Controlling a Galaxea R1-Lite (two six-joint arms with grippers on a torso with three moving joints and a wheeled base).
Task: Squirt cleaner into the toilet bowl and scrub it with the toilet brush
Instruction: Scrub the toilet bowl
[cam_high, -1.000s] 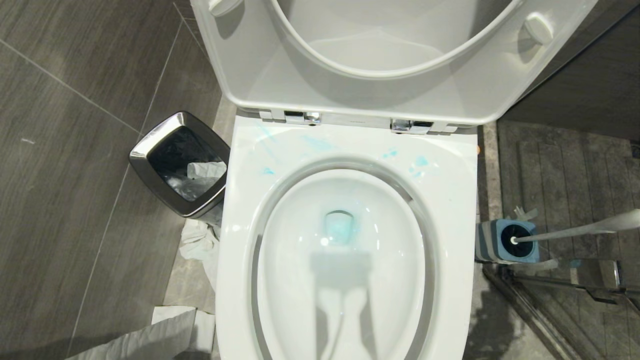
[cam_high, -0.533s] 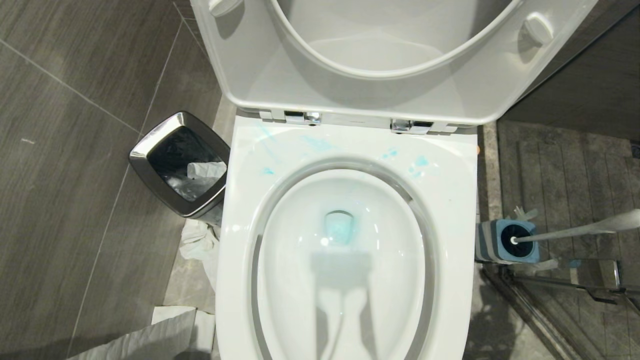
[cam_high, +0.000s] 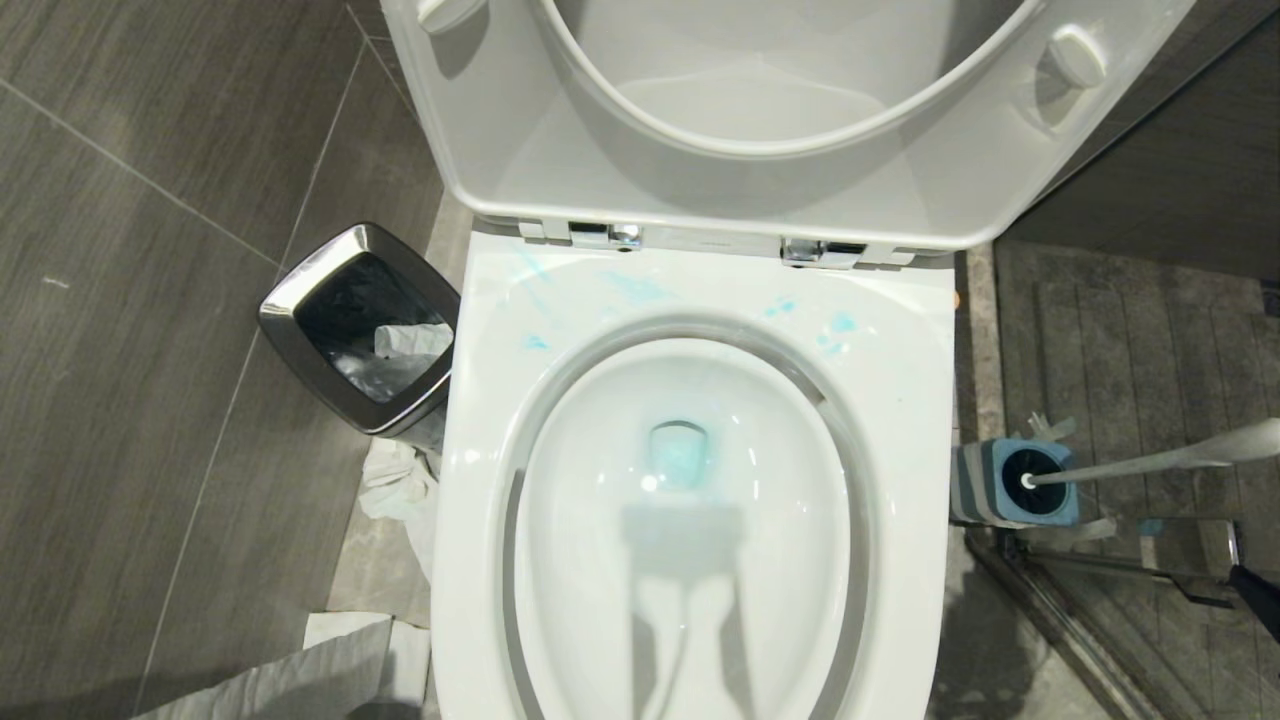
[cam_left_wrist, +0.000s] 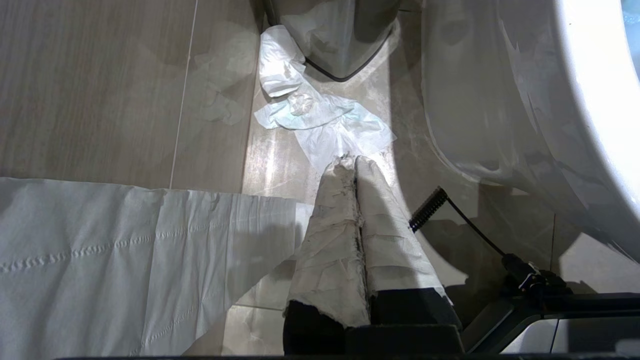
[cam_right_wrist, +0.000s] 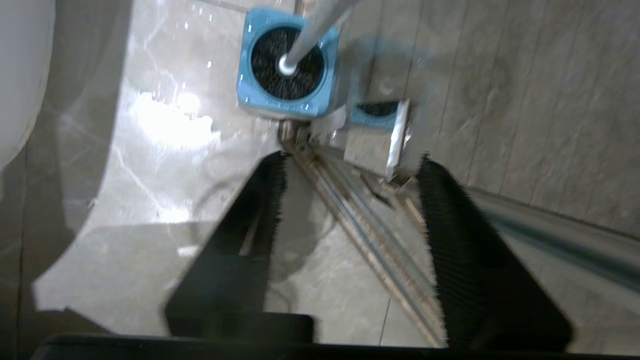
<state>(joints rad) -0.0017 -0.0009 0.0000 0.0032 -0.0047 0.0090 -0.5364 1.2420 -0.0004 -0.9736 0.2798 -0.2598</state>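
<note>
The toilet brush (cam_high: 1150, 462) is seen standing in its square blue holder (cam_high: 1010, 485) on the floor, just beside the right side of the toilet bowl (cam_high: 690, 420), with its slim pale handle leaning away from the bowl. Turquoise streaks are visible on the bowl's broad rim and tinted water lies in the basin, so the squirting is judged to be done and the brush to be the next thing needed. The cleaner bottle is not in view. The right gripper (cam_right_wrist: 350, 200) is held above the floor near the holder, its fingers (cam_right_wrist: 260, 200) spread apart with nothing between them. The left gripper (cam_left_wrist: 356, 165), wrapped in pale material, is parked low beside the bowl with its fingers pressed together and empty, near crumpled tissue (cam_left_wrist: 320, 112) and a chrome-rimmed bin (cam_high: 360, 325). The brush is judged light and stiff, its smooth plastic handle likely slippery; it would best be taken partway along the handle, across its narrow width.
</note>
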